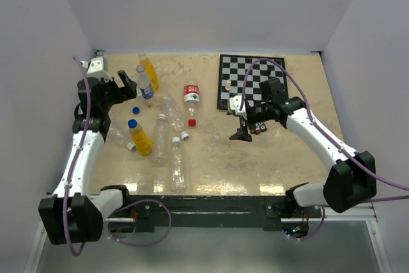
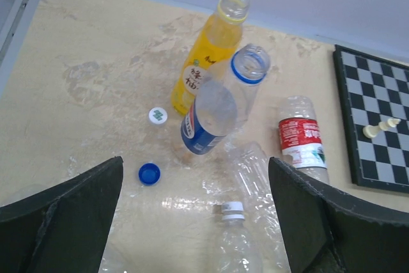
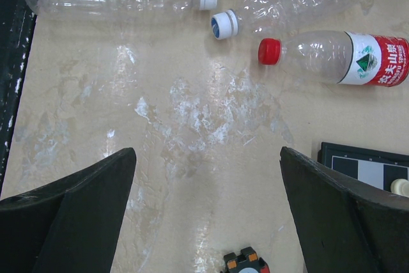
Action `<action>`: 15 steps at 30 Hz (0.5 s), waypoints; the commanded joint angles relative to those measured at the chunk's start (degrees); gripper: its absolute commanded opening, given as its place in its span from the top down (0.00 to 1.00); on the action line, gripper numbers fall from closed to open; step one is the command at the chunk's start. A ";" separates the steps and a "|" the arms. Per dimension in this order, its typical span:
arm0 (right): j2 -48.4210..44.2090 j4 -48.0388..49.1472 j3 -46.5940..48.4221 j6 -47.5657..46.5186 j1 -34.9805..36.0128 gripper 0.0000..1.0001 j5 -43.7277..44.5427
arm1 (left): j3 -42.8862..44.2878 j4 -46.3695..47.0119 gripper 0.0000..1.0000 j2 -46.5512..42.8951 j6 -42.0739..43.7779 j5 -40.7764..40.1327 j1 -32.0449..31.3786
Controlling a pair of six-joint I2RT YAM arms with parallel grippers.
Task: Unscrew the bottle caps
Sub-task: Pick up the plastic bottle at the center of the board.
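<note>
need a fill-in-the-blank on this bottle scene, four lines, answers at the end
1. The screwed-on cap of the red-labelled bottle is ____.
2. The loose cap near the white cap is ____.
3. The left pincer and right pincer are both ____.
4. The orange-yellow bottle next to the blue-labelled bottle has ____ cap on.
Answers: red; blue; open; no.

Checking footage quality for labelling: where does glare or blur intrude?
Top external: glare streaks the table near its front edge. Left wrist: sharp; glints right of the blue cap. Right wrist: whitish sheen on the table below the red-capped bottle.
</note>
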 commanded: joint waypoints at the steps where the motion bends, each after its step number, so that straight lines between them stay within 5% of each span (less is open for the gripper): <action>1: -0.52 -0.12 -0.28 -0.67 -0.18 0.02 -0.94 | 3.30 -1.75 0.00 -4.33 -2.36 6.38 0.06; 15: -0.70 -0.21 -0.28 -0.76 0.00 0.02 -1.03 | 6.65 -9.66 0.00 -11.28 -4.47 18.08 -0.55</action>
